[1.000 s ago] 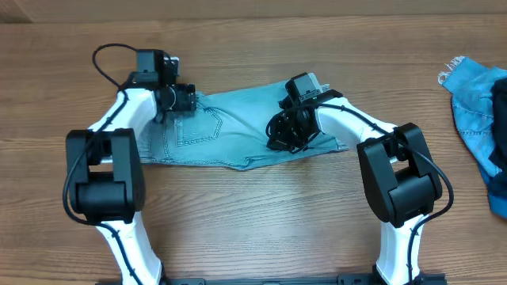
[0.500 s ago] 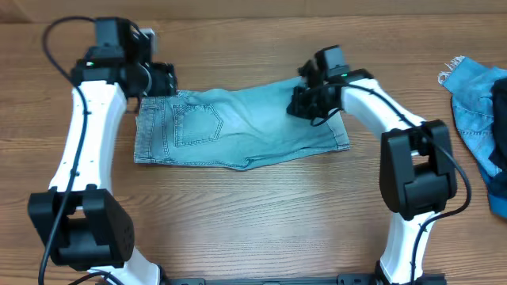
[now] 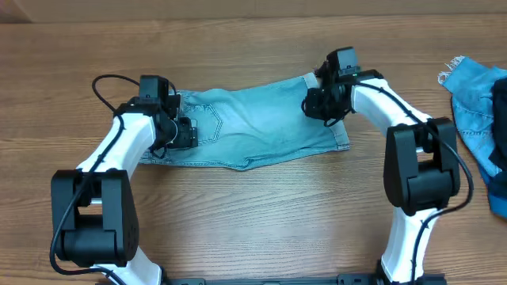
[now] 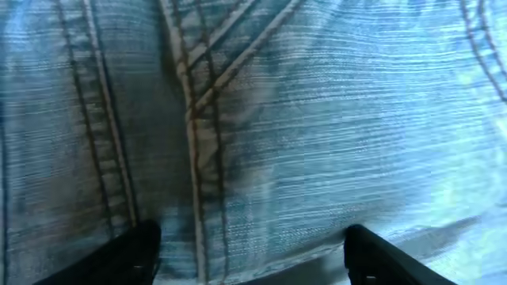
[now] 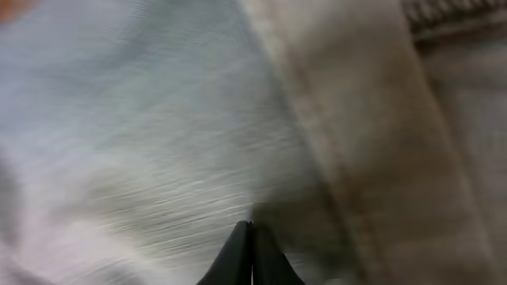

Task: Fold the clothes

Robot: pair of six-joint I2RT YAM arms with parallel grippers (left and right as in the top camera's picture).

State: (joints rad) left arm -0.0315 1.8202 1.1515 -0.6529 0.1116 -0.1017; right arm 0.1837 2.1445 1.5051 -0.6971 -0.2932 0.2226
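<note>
The pale blue jeans (image 3: 245, 127) lie folded in a flat band across the middle of the table, pocket and waistband end to the left. My left gripper (image 3: 181, 133) is low over that pocket end. In the left wrist view it is open (image 4: 249, 265), with its fingers (image 4: 131, 253) wide apart over stitched seams of the denim (image 4: 317, 119). My right gripper (image 3: 321, 103) is on the right end of the jeans near the back edge. In the right wrist view it is shut (image 5: 252, 253), tips together against blurred denim (image 5: 158, 142), with nothing seen between them.
A second, brighter blue garment (image 3: 479, 111) lies crumpled at the table's right edge, apart from the jeans. Bare wood table (image 3: 261, 214) lies in front of the jeans between the two arm bases.
My left arm swung out to the back left, then came forward onto the pocket end of the jeans. My right gripper moved back and to the right along the jeans.
</note>
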